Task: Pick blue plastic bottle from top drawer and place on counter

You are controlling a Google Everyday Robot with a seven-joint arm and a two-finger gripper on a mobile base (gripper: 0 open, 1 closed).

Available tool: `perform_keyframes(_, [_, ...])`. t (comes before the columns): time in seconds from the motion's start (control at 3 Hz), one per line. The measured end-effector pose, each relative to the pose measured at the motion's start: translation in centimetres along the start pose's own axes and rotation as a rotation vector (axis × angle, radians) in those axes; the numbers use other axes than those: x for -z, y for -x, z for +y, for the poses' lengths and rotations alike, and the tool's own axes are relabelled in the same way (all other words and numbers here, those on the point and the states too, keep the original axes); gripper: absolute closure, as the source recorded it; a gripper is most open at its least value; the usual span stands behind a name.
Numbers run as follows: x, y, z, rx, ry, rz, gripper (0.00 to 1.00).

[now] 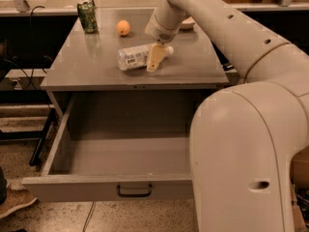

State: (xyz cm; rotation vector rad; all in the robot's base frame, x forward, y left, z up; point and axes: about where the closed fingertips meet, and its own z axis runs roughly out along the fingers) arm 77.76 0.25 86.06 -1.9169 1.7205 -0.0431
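Observation:
The blue plastic bottle lies on its side on the counter, near the middle, with its white cap pointing right. My gripper reaches down from the arm at the top right and sits over the bottle's cap end, touching it. The top drawer is pulled wide open below the counter, and its inside shows nothing in it. Its dark bar handle is at the centre of the front panel.
A green drink can stands at the counter's back left, with an orange fruit to its right. A pale dish sits behind my arm. My large white body fills the right side. A shoe is on the floor at left.

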Motion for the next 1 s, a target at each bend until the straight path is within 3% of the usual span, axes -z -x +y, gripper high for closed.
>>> perform_keyframes(0.33, [0.0,0.0,0.0,0.0,0.0,0.0,0.0])
perform_keyframes(0.67, [2.2,-0.3,-0.4,-0.007,-0.041,-0.011,0.0])
perform_keyframes(1.0, [6.6,-1.2,-0.8,-0.017,-0.132,0.0,0.0])
